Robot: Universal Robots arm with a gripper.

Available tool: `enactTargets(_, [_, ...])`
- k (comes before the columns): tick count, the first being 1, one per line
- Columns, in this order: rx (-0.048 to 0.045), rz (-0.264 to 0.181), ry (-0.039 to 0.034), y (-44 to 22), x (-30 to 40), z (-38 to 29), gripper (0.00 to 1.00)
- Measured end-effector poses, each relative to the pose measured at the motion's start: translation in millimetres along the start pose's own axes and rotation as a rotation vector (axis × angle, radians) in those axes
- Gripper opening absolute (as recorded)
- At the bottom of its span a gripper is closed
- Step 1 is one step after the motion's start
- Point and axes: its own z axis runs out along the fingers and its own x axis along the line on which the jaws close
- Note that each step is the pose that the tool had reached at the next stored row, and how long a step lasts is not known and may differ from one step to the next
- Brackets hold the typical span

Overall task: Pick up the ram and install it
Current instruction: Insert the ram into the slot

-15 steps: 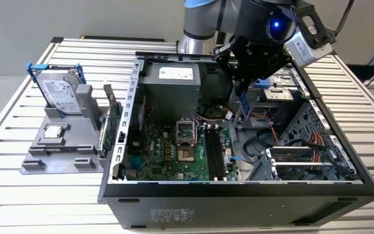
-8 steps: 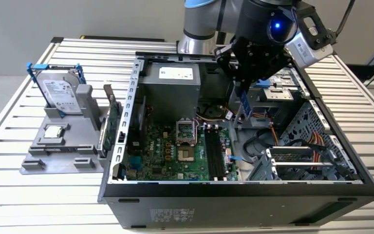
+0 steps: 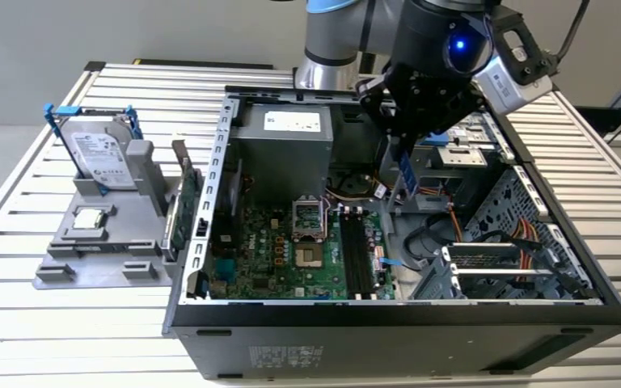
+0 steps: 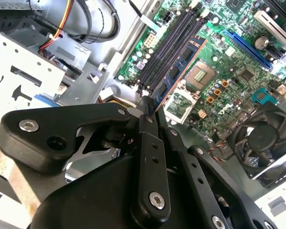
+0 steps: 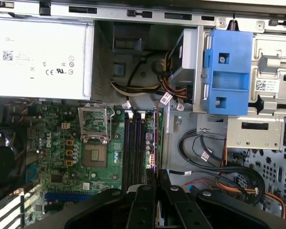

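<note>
Blue-green slim ram stick [image 4: 181, 69] with black chips hangs clamped on edge in the black gripper [image 4: 148, 109] over the long black motherboard slots [image 4: 173, 45], so keep it parallel and press evenly.

One ram [image 3: 407, 174], one hard drive [image 3: 103, 153], one expansion card [image 3: 188, 206], one computer case [image 3: 397, 331], one power supply [image 5: 38, 57].

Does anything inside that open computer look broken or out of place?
Nothing looks broken. The ram is not seated: the gripper holds it clamped above the motherboard's black slots.
</note>
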Motion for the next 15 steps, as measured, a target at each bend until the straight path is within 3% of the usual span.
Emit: enactTargets(15, [-0.0001, 0.0, 0.0, -3.7, 0.0, 2.5, 0.0])
